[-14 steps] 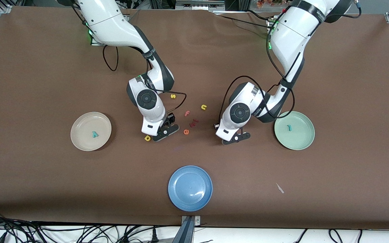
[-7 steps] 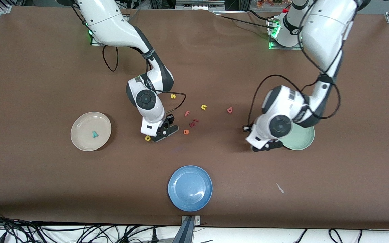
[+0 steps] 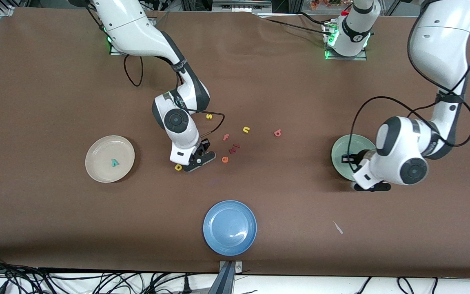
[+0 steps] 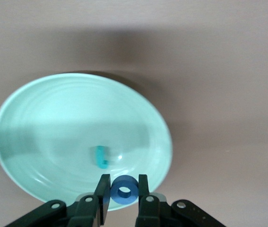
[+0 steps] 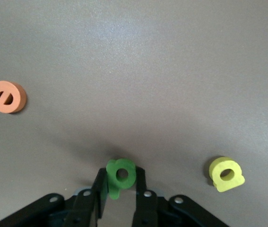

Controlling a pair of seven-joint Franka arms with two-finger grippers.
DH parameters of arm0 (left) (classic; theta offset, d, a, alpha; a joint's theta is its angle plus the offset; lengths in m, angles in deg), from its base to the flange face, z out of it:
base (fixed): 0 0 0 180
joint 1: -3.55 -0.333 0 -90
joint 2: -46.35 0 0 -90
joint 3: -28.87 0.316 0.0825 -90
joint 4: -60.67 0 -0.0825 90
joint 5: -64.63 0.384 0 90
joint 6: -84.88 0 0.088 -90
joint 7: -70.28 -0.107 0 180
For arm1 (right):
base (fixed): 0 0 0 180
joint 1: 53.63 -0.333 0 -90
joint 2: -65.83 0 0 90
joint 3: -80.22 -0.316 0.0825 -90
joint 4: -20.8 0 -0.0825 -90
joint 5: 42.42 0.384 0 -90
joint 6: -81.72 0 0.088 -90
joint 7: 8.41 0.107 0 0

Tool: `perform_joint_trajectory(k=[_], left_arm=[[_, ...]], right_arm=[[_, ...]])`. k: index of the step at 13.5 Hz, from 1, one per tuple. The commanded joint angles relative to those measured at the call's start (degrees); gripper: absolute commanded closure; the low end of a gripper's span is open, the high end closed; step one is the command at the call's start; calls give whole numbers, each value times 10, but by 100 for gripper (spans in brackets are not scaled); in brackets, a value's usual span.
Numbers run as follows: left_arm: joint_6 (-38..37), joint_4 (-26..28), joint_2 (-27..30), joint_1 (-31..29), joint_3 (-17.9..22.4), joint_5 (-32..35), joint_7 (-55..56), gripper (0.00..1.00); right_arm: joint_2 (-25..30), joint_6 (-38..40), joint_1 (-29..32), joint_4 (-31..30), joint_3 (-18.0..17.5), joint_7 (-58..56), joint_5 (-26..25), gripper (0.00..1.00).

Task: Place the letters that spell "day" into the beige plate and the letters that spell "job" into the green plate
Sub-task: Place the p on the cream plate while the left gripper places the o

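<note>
My left gripper (image 3: 371,187) (image 4: 124,189) hangs over the rim of the green plate (image 3: 343,153) (image 4: 44,118), shut on the blue o (image 4: 124,181). A teal j (image 4: 100,157) lies in that plate. My right gripper (image 3: 197,160) (image 5: 120,182) is down at the table, shut on the green d (image 5: 130,166). The yellow a (image 3: 178,166) (image 5: 226,174) lies just beside it. In the beige plate (image 3: 96,149) lies the teal y (image 3: 114,162). The pinkish b (image 3: 277,132) rests on the mat mid-table.
Loose letters lie between the arms: yellow s (image 3: 209,116), pink f (image 3: 226,136), yellow n (image 3: 246,130), a dark red letter (image 3: 234,147) and orange e (image 3: 225,159) (image 5: 6,97). A blue plate (image 3: 229,227) sits nearer the front camera.
The left arm swung from the middle letters to over the green plate, carrying the o and uncovering the b. The right gripper stayed in place by the yellow a.
</note>
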Motion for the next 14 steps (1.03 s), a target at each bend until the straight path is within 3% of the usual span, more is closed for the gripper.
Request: perform_joint_trajectory(k=[1,3,5,7,8,9,14], left_arm=[[3,6,-19,-3,-8,11,-16,100],[31,24,-23,-2,-8,11,-16,100],[67,48,-22,0,-8,11,-16,100],[71,51,-24,-2,-8,11,-18,100],[73,52,-24,-2,-8,11,-17,65],[73,52,-22,-2,-9,8,-13,3],[55,52,5,5,-30,6,21,0]], right_arm=[[-7,8,0,10,-3,-4,6,78],[-4,9,-1,11,-2,-5,7,80],[2,18,1,11,-1,-5,8,91],[6,68,3,38,3,-5,12,96],[14,87,7,47,5,-4,13,99],[24,96,9,44,21,-5,13,99],[57,175,12,40,94,-51,16,100]])
